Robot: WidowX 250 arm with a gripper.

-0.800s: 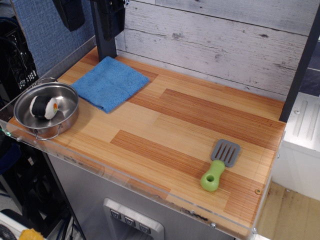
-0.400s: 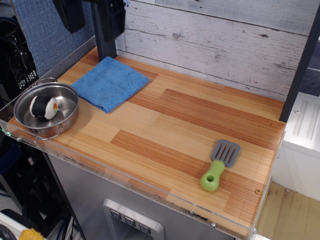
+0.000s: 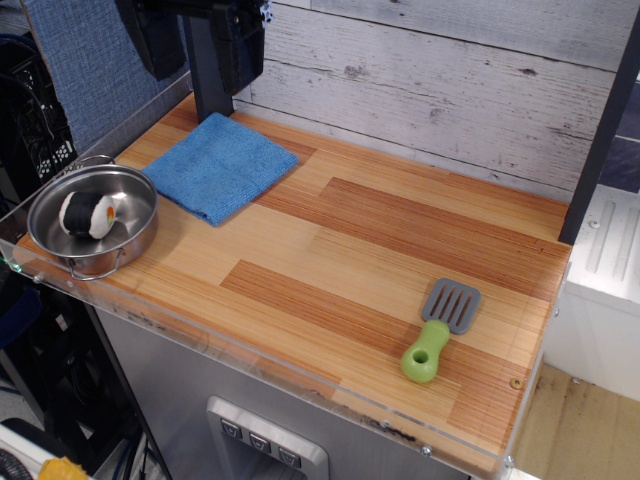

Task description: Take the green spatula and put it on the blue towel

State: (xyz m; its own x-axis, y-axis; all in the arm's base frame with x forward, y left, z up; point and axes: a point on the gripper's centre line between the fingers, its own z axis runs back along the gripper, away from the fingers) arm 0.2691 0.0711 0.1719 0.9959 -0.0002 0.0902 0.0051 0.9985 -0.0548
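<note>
Wood-grain laminate forms the tabletop [image 3: 380, 240], which is backed by a whitewashed plank wall [image 3: 450, 80] and edged at the front by a clear acrylic strip. The green spatula [image 3: 440, 330] lies flat near the front right corner, its grey slotted blade pointing toward the wall and its lime-green handle, with a hole at the end, pointing toward the front edge. The blue towel [image 3: 220, 165] lies folded and flat at the rear left of the tabletop, well apart from the spatula. A steel bowl [image 3: 92, 222] sits at the left front corner, just beside the towel, and holds a black-and-white toy sushi piece [image 3: 88, 213]. The gripper [image 3: 195, 45] hangs at the upper left, above the rear edge of the towel, with its two dark fingers spread apart and nothing between them.
</note>
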